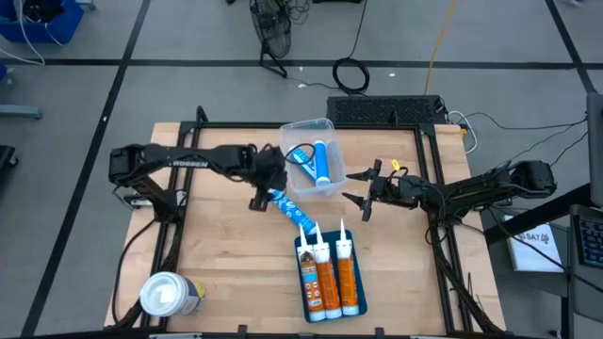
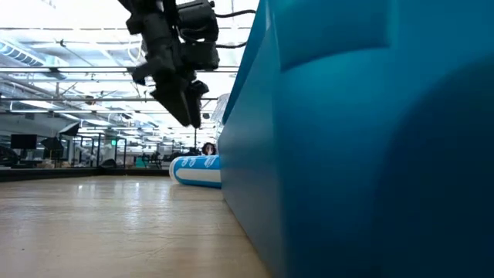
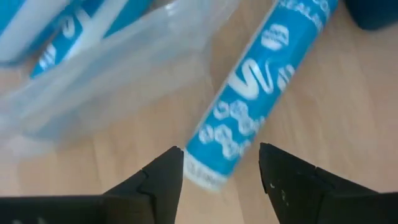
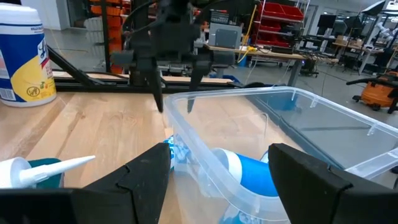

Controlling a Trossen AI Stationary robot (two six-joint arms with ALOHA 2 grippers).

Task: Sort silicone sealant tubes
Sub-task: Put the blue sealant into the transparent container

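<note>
High view: left gripper (image 1: 267, 191) hangs over a blue-and-white tube (image 1: 284, 203) lying on the wood just beside the clear bin (image 1: 325, 185), one end toward the blue tray (image 1: 311, 313). Left wrist view shows the fingers (image 3: 163, 176) spread wide, straddling the tube's flat end w/ nothing held, which looks like a line-up for a pick. Right gripper (image 1: 367, 192) waits on the bin's other side, jaws also apart & empty, pointed at the bin; prob. parked clear so the left arm has room. Sort logic seems colour-based: blues to the bin, oranges to the tray. Count: 3 orange tubes (image 1: 328, 276) lie side by side in the tray, nozzles toward the bin. Blues: one tube in bin (image 1: 322, 162) shows clearly, a 2nd blue shape sits beside it but can't tell for sure, plus the 1 on the table. Fat canister (image 1: 167, 294) stands alone at a table corner, well apart, not part of the sort. Low view is mostly blocked by the tray wall.
</note>
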